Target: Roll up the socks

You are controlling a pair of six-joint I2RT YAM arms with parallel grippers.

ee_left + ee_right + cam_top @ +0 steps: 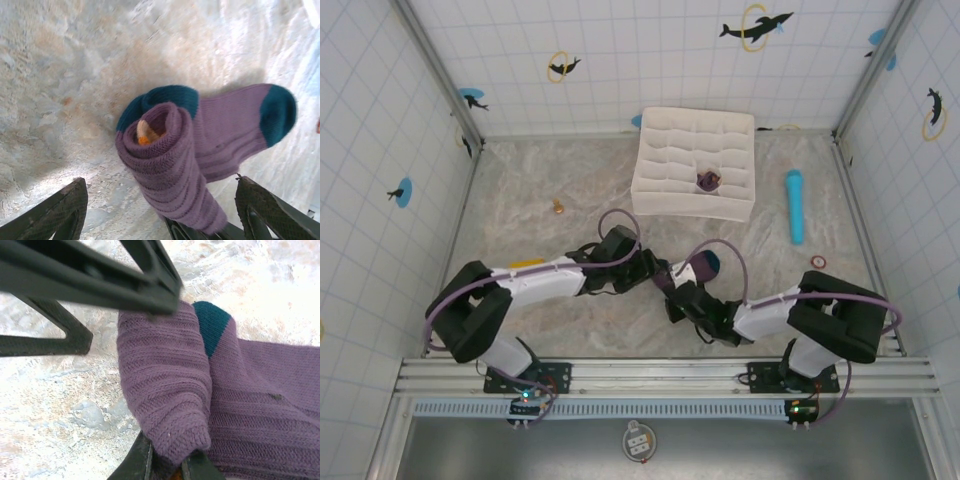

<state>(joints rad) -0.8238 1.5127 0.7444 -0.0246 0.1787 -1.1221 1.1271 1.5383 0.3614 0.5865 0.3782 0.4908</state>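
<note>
one coil of purple socks [170, 165] mid-table between arms, seemingly partway through task. wound so far: tight roll, orange toe at core, teal patch beside it. left to do: flat tail with second teal patch not yet wound, then likely stowing. cannot tell if bundle is one sock or two. right gripper [167, 466] clenched on roll's lower end. left gripper [160, 200] released, fingers wide either side, clear of fabric. counts: one white organizer box [645, 150], one purple bundle [708, 181] in a cell; one light blue cylinder [794, 205]; one red ring [818, 262].
</note>
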